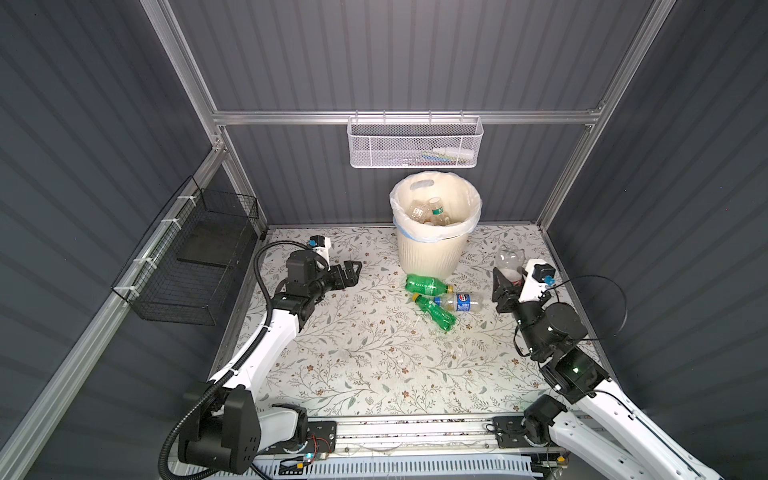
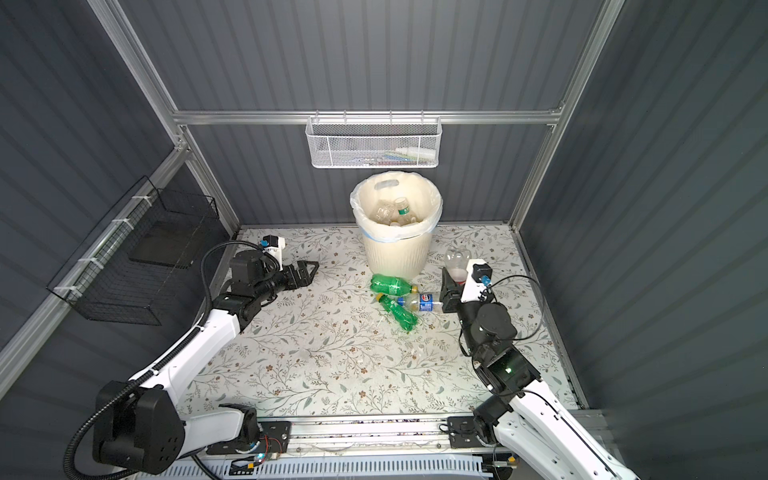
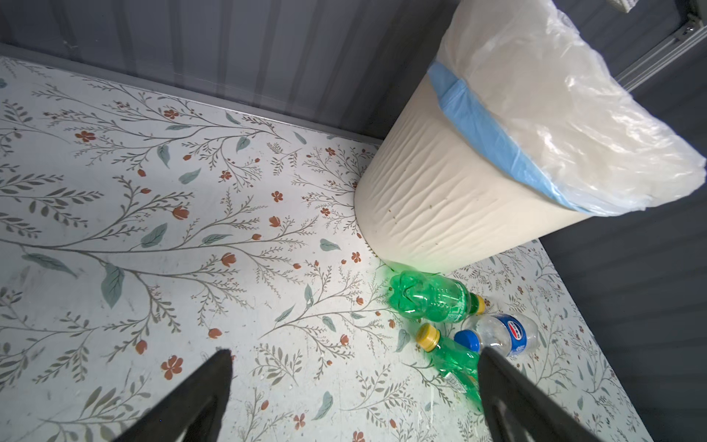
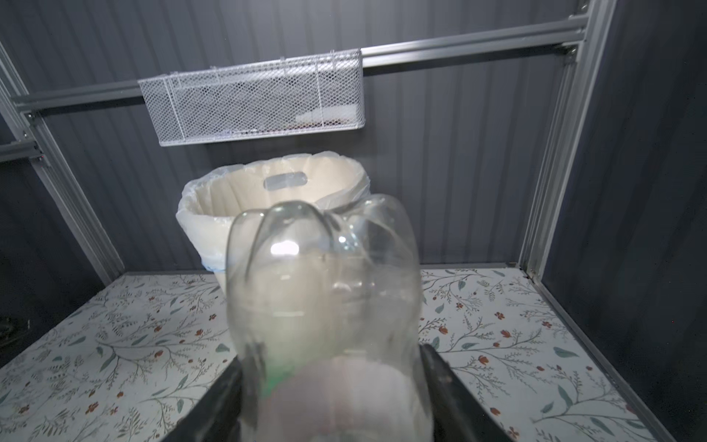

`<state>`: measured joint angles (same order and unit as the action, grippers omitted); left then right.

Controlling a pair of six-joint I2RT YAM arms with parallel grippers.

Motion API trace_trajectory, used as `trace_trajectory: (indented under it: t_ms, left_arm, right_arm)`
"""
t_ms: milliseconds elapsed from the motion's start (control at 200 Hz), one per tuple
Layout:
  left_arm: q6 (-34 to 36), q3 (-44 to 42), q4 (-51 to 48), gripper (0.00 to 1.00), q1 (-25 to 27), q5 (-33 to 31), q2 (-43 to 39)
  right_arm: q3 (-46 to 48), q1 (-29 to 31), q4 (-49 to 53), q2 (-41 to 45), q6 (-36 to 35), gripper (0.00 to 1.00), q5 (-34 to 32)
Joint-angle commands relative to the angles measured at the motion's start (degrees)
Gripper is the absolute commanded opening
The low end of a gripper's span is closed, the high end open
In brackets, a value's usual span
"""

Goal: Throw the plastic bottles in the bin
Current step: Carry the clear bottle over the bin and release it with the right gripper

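The bin stands at the back middle of the floral table, with several bottles inside it. Two green bottles and a clear bottle with a blue label lie just in front of the bin; the left wrist view shows them too. My right gripper is shut on a clear bottle, held base-up to the right of the bin. My left gripper is open and empty, left of the bin.
A white mesh basket hangs on the back rail above the bin. A black wire basket is fixed to the left wall. Dark ribbed walls and aluminium posts close in the table on three sides.
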<state>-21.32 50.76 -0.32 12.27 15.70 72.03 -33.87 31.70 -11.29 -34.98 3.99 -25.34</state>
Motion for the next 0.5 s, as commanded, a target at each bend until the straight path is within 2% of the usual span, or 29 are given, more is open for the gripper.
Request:
trace_trajectory:
  t_ms: [0, 135, 210, 270, 315, 355, 395, 410, 450, 495]
  left_arm:
    - [-0.5, 0.6, 0.5, 1.0, 0.2, 2.8, 0.3]
    - [0.3, 0.9, -1.2, 1.0, 3.0, 0.9, -1.1]
    - [1.4, 1.8, -3.5, 1.0, 6.8, -2.5, -1.4]
    - [2.1, 2.3, -4.7, 1.0, 10.5, -6.0, -1.4]
    - [1.2, 2.3, -4.6, 1.0, 12.1, -7.0, -1.1]
    - [-0.3, 2.2, -4.4, 1.0, 13.0, -7.1, -0.8]
    - [-1.7, 2.0, -4.2, 1.0, 13.9, -7.1, -0.7]
    - [-2.1, 2.0, -4.3, 1.0, 14.4, -7.2, -0.7]
    - [-2.9, 1.4, -4.3, 1.0, 15.8, -8.1, -1.0]
    - [-4.0, 0.8, -4.8, 1.0, 17.5, -9.7, -1.5]
  right_arm:
    - [-2.2, -0.5, -6.0, 1.0, -3.9, 0.61, 0.6]
    - [-14.7, -0.5, -3.3, -7.2, -7.7, 0.62, 4.0]
    - [-26.1, -1.7, -1.5, -16.3, -9.5, 0.62, 5.3]
    - [-42.4, -5.8, 9.9, -28.0, -5.4, 0.63, 11.1]
    - [-56.3, -8.5, 21.8, -40.6, -1.3, 0.64, 16.0]
    - [-66.0, -9.0, 29.2, -47.4, -0.3, 0.72, 19.1]
    - [-74.1, -9.0, 34.8, -54.2, -0.6, 0.93, 21.5]
    - [-76.5, -9.0, 36.8, -56.0, -0.3, 0.98, 22.0]
    - [-79.7, -8.9, 38.7, -58.9, 0.6, 0.99, 23.0]
    - [-77.6, -9.0, 35.5, -59.1, 1.0, 0.99, 23.1]
